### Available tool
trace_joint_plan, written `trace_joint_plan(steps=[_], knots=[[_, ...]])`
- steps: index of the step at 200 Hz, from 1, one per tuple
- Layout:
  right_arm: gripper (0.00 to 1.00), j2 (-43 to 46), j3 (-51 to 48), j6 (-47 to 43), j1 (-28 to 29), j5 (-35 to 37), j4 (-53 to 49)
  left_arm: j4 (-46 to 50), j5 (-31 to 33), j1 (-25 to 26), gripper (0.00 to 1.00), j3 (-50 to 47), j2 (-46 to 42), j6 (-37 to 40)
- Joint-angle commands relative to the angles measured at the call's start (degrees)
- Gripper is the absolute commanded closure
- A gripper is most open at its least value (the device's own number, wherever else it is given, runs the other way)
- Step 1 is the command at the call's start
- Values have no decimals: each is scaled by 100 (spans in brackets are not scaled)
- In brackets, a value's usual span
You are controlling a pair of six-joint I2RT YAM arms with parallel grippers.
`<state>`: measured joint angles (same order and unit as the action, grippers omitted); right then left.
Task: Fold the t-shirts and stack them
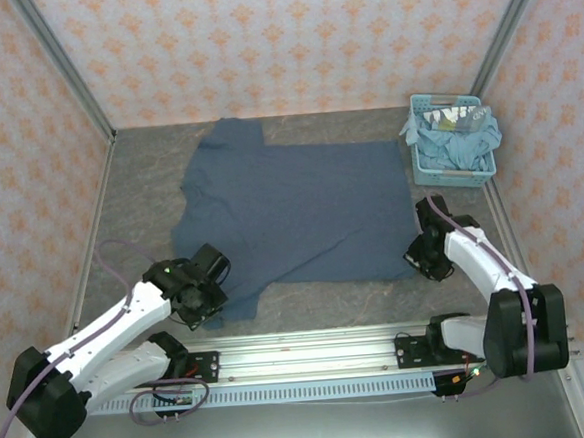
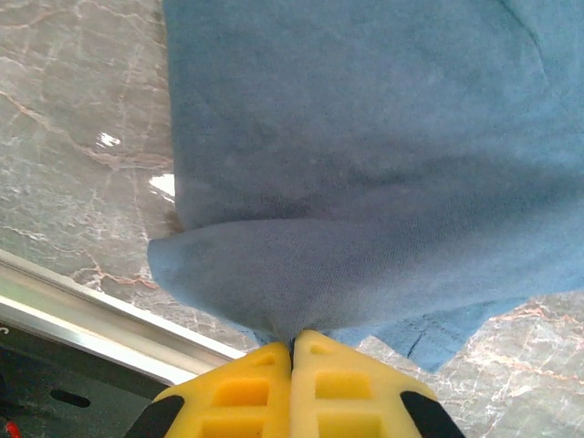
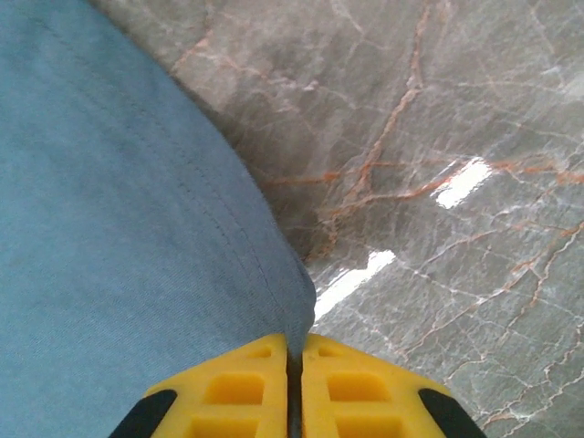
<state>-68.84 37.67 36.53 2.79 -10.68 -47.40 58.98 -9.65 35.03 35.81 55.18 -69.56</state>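
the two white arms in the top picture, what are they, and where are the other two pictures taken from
They are two robot arms bolted at the near edge of a marble-look table. The top picture comes from a fixed camera above and behind them. The other two come from a camera on each wrist; the yellow parts are its fingers. A dark blue t-shirt lies spread on the table. The left gripper is shut on its near left edge, the right gripper on its near right corner. At the far right stands a light-blue basket holding more blue clothes.
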Motion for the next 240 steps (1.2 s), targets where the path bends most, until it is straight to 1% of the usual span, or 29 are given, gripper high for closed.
trace_joint_plan(steps=[1, 24, 37, 44, 70, 82, 95, 115, 132, 141, 161, 172, 191, 211, 240], knots=[[94, -341, 350, -227, -73, 278, -119, -229, 177, 310, 100, 427, 190, 92], [96, -808, 692, -319, -94, 296, 7, -512, 249, 832, 100, 864, 612, 368], [97, -1063, 862, -363, -103, 353, 54, -923, 160, 1102, 100, 1031, 785, 616], [98, -1182, 930, -381, -112, 361, 76, -979, 180, 1242, 100, 1160, 910, 691], [98, -1459, 1150, -441, -120, 392, 112, -1273, 96, 1551, 100, 1317, 1186, 799], [98, -1474, 1194, -454, -120, 428, 47, -1240, 130, 1577, 100, 1275, 1152, 719], [98, -1351, 1156, -431, -120, 532, -60, -962, 363, 1577, 100, 1245, 1028, 601], [95, -913, 943, -293, -120, 814, -255, -461, 687, 1561, 100, 1134, 737, 360], [92, -577, 699, -162, -136, 936, -318, -109, 797, 1566, 100, 915, 434, 66], [87, -489, 561, -121, -163, 839, -261, 4, 775, 1567, 100, 764, 258, -88], [68, -421, 453, -72, -198, 648, -238, 145, 710, 1567, 100, 562, -116, -265], [63, -366, 460, -20, -192, 661, -296, 200, 728, 1561, 100, 517, -285, -286], [61, -204, 414, 118, -198, 648, -297, 155, 682, 1560, 100, 441, -393, -286], [61, -149, 279, 293, -194, 485, -254, 65, 631, 1559, 100, 400, -354, -294], [64, -174, -37, 471, -216, 438, 84, 87, 675, 1565, 100, 435, -341, -295]])
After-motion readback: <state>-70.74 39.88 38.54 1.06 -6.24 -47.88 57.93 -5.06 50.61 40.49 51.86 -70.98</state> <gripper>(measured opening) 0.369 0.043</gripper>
